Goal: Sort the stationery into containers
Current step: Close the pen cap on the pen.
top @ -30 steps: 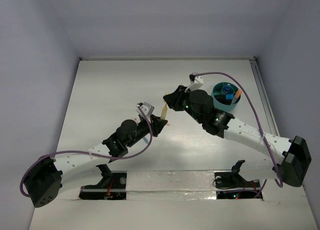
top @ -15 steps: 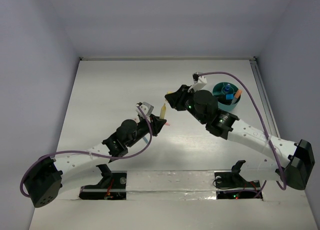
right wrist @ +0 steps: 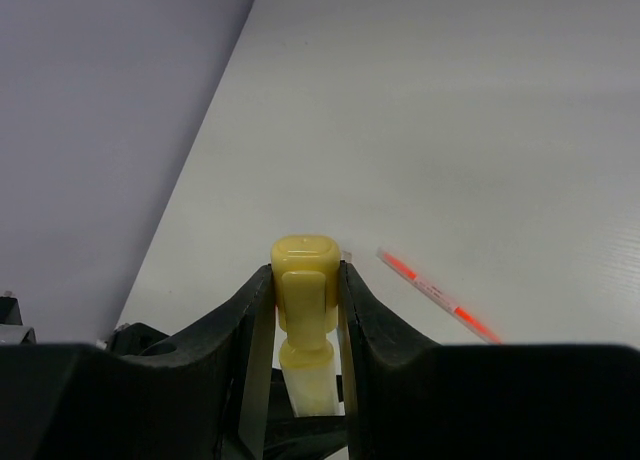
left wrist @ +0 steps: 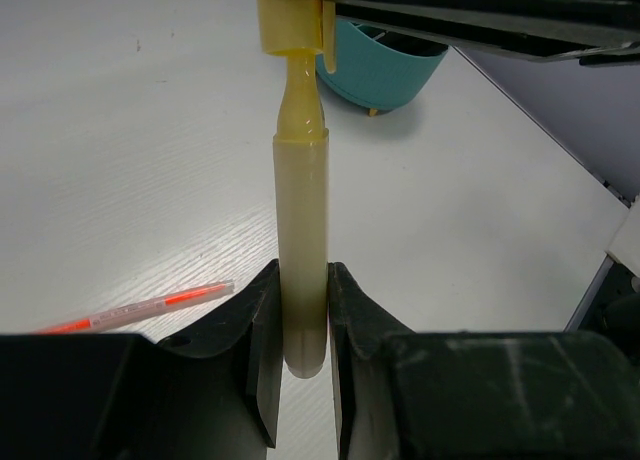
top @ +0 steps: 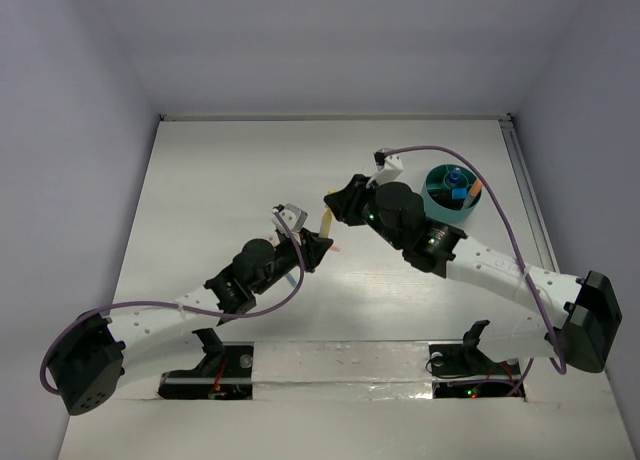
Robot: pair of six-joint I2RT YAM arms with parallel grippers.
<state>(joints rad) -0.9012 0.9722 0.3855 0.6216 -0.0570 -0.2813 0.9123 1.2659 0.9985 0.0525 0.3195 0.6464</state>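
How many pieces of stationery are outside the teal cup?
2. A yellow highlighter is held between the left end effector and the right end effector; an orange pen lies on the table. Others may be hidden from view.

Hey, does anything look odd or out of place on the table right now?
Yes. The yellow highlighter is clamped at both ends in mid-air: the left gripper on its barrel, the right gripper on its cap, a narrow neck showing between. A thin orange pen lies loose on the table, away from the teal cup.
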